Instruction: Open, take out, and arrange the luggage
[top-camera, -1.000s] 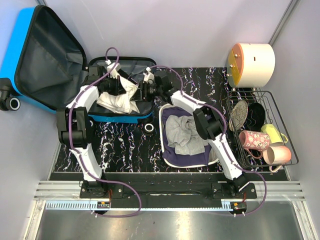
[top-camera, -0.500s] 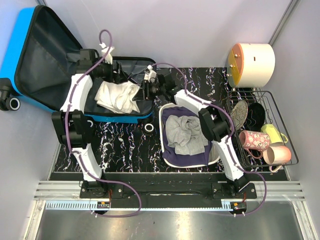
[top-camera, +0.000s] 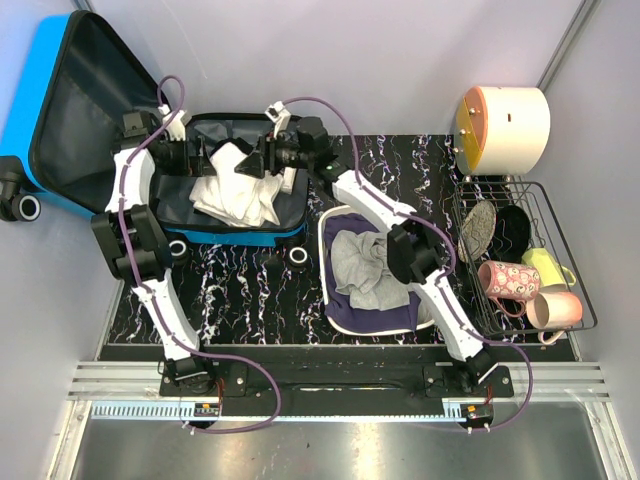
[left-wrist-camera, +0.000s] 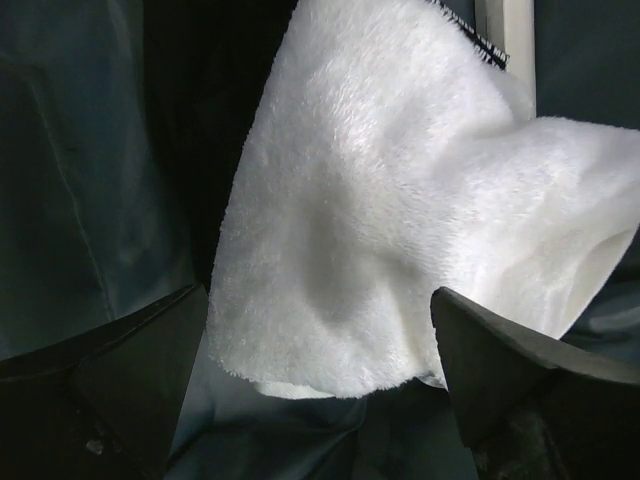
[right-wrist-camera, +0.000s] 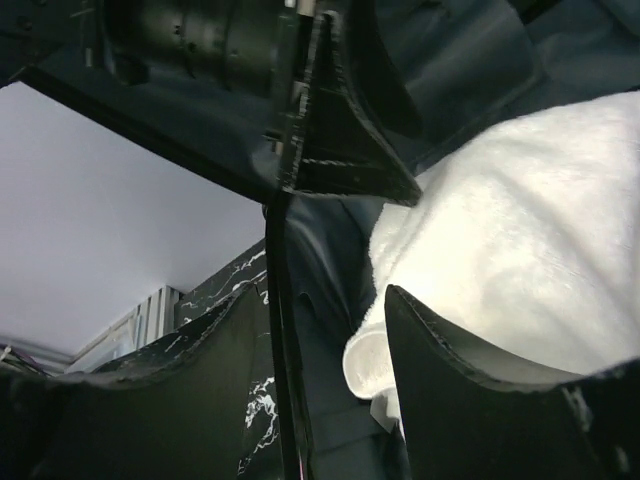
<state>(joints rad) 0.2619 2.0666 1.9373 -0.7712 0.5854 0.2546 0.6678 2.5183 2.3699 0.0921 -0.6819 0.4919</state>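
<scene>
Luggage (top-camera: 90, 110) lies open at back-left of the desk (top-camera: 250, 290), white towel (top-camera: 240, 200) inside. Left end effector (left-wrist-camera: 318, 290) is wide, gripping nothing. Right end effector (right-wrist-camera: 322, 290) is half-open at the raised fold, grip unclear. Pinch deep before lifting toward the basin (top-camera: 322, 250).

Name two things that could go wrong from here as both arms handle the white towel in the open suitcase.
1. The left hand stands open, and whether the right hand grips anything is unclear, so the partly raised white towel may slump into the suitcase instead of coming out.
2. Both hands sit close together over the towel, so they might collide.
</scene>
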